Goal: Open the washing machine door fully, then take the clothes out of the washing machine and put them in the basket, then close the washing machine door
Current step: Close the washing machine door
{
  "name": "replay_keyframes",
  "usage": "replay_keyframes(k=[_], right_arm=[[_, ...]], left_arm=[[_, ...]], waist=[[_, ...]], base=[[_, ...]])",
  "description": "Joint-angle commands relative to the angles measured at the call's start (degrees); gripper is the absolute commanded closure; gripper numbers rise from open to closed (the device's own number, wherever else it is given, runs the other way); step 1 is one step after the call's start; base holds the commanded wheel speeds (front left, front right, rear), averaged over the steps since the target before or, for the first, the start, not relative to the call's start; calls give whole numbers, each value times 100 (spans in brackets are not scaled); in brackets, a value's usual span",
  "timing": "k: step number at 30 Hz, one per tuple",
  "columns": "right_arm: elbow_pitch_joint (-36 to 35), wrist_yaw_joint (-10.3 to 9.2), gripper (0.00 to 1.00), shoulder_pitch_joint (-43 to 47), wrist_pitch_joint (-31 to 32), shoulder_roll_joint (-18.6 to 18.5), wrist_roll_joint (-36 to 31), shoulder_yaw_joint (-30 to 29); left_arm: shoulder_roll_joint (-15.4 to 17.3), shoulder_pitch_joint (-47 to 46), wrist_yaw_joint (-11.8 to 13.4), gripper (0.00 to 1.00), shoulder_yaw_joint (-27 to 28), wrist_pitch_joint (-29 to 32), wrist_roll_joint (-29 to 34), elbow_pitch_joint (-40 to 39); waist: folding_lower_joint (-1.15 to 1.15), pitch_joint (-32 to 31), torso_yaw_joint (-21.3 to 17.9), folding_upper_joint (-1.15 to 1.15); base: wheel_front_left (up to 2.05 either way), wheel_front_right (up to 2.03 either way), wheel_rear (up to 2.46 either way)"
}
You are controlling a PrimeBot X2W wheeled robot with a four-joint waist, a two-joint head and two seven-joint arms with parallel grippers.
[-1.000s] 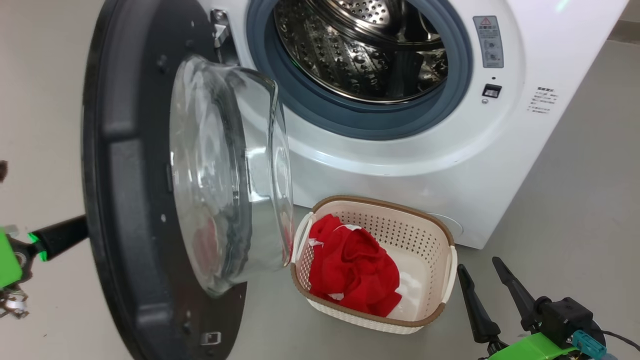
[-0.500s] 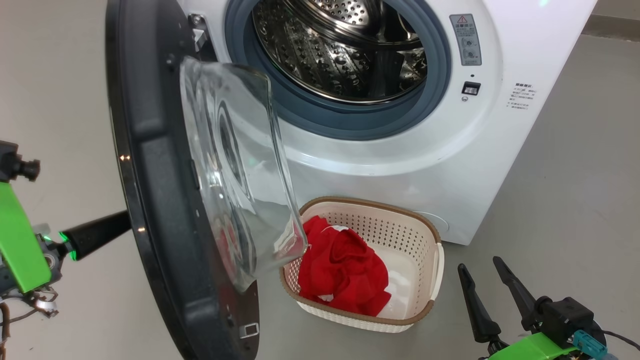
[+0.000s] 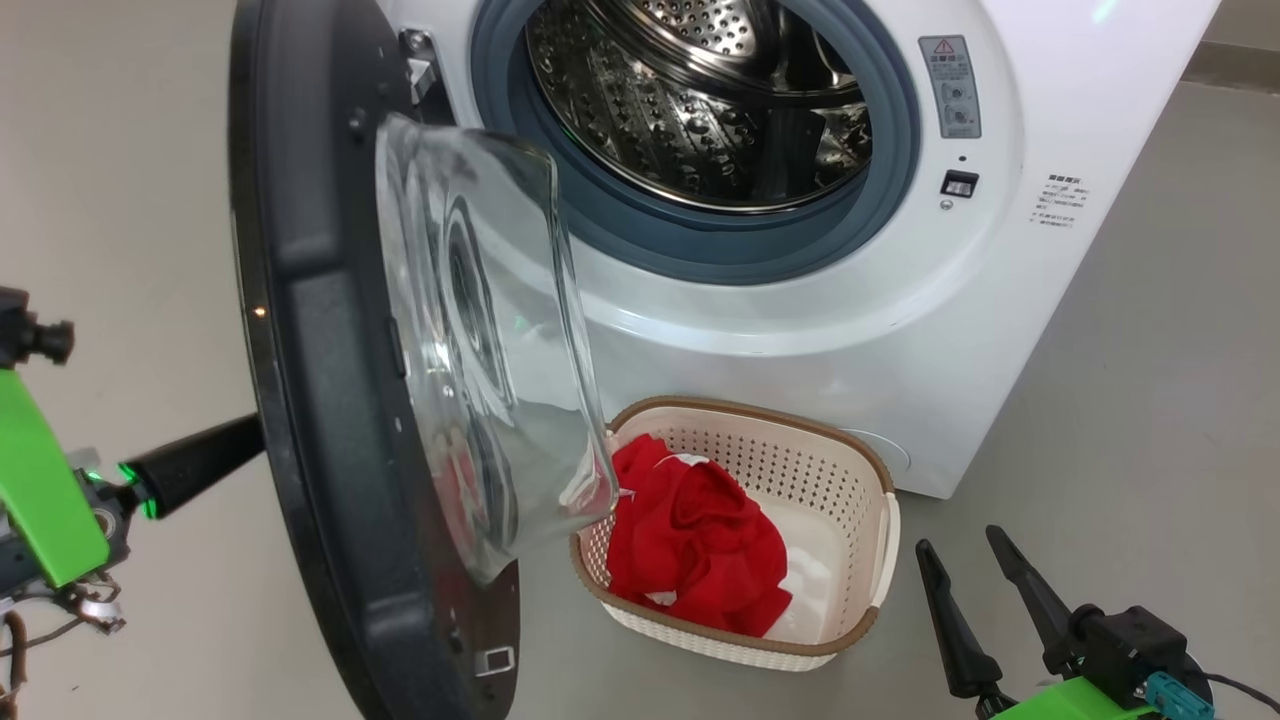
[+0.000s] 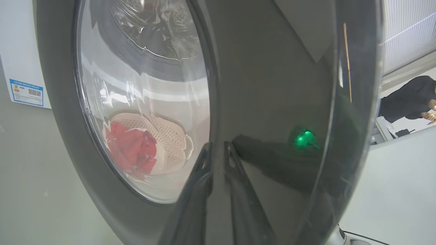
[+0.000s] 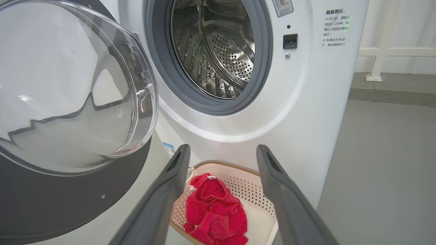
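The washing machine door (image 3: pixel 320 330) stands partly open, its glass bowl facing the white washing machine (image 3: pixel 820 330). The steel drum (image 3: pixel 700 100) looks empty. My left gripper (image 3: pixel 200 462) is behind the door. In the left wrist view its fingers (image 4: pixel 204 170) lie together, shut, tips against the glossy black outer face of the door (image 4: pixel 272 68). The red clothes (image 3: pixel 700 545) lie in the cream basket (image 3: pixel 750 415) on the floor in front of the machine. My right gripper (image 3: pixel 975 590) hovers open, right of the basket. From its wrist, the open right gripper (image 5: pixel 221 151) frames the clothes (image 5: pixel 214 211) in the basket (image 5: pixel 252 190).
Grey floor spreads to the right of the machine (image 3: pixel 1150 400). A white railing (image 5: pixel 374 51) stands behind the machine. A person in dark clothing (image 4: pixel 408 98) sits far off past the door's edge. A blue label (image 4: pixel 26 92) marks the machine's lower front.
The door has swung a little toward the machine, with my left gripper following against its outer face. The head camera has also shifted. My right gripper has stayed open in place.
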Motion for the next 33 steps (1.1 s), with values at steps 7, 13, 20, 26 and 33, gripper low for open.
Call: replay_keyframes(k=[7,13,20,26,33], right_arm=[[-142,28,0,-62,-38,-17,-58,124],[-140,28,0,-29,-38,-18,-64,118],[-130,28,0,37,-38,-19,-57,133],[-121,28,0,49,-38,-21,-56,133],[-109,28,0,76,-38,-25,-48,155]], left_arm=[[353,158,-40,0,350,-583,181,94],[404,366,-40,0,357,-1062,326,258],[488,711,-40,0,279,-1911,542,481],[542,964,-40,0,174,-2718,681,777],[527,1262,-40,0,-53,-3577,756,1105]], waist=[[0,-13,54,0],[0,-40,95,0],[0,-104,145,0],[0,-124,192,0],[0,-171,224,0]], base=[[0,0,0],[0,0,0],[0,0,0],[0,0,0],[0,0,0]])
